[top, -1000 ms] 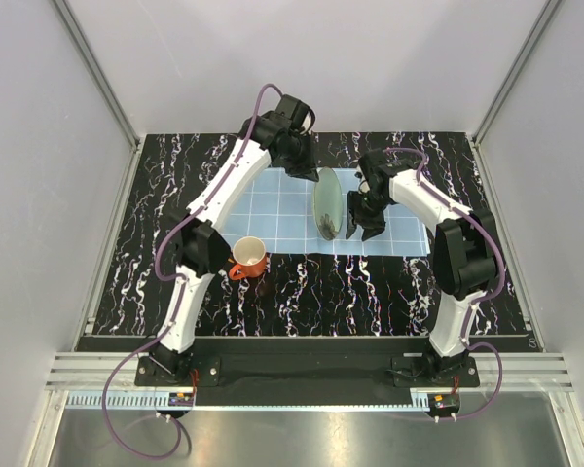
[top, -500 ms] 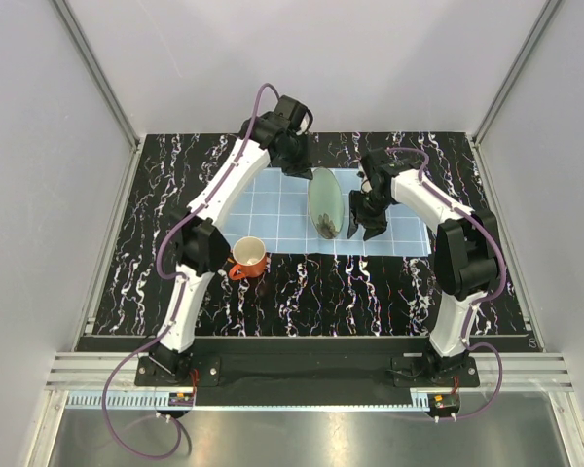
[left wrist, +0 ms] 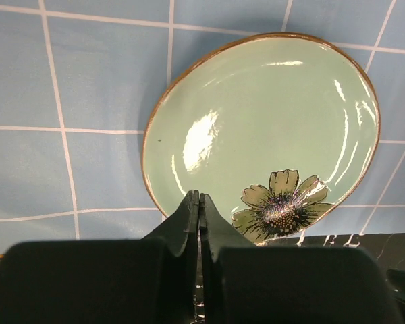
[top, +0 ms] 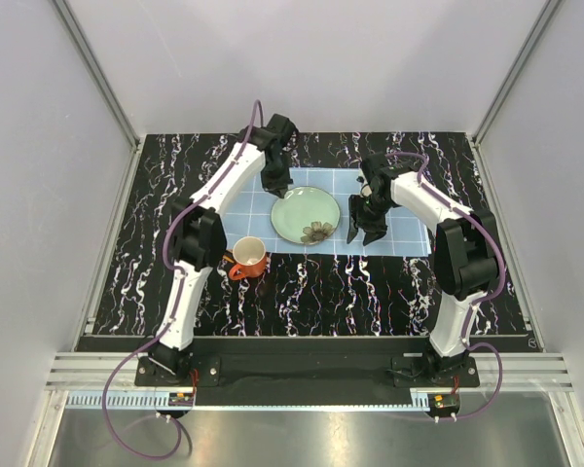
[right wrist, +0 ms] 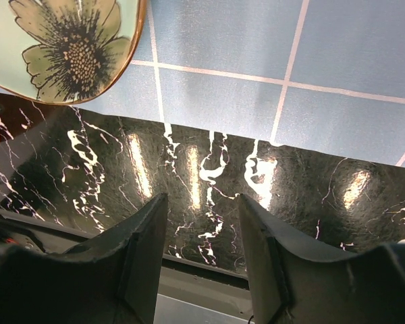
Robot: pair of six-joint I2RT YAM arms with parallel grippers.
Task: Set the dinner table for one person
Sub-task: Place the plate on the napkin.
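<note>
A pale green plate (top: 307, 214) with a dark flower painted on it lies flat on the light blue gridded placemat (top: 253, 209), which lies on the black marble dinner table (top: 311, 282). My left gripper (top: 274, 183) is shut and empty, just over the plate's far-left rim. In the left wrist view its fingertips (left wrist: 200, 199) press together above the plate (left wrist: 256, 128). My right gripper (top: 360, 232) is open and empty to the right of the plate, over the placemat's near edge. The right wrist view shows the table (right wrist: 209, 175) between its jaws and the plate (right wrist: 67, 47) at top left.
An orange cup (top: 250, 255) with a white inside stands on the table at the placemat's near-left corner, next to the left arm. Grey walls close the table in on the left, back and right.
The plate stood on edge between the grippers and now lies flat on the placemat. My left gripper has moved left, off the plate. The right gripper has barely moved.
</note>
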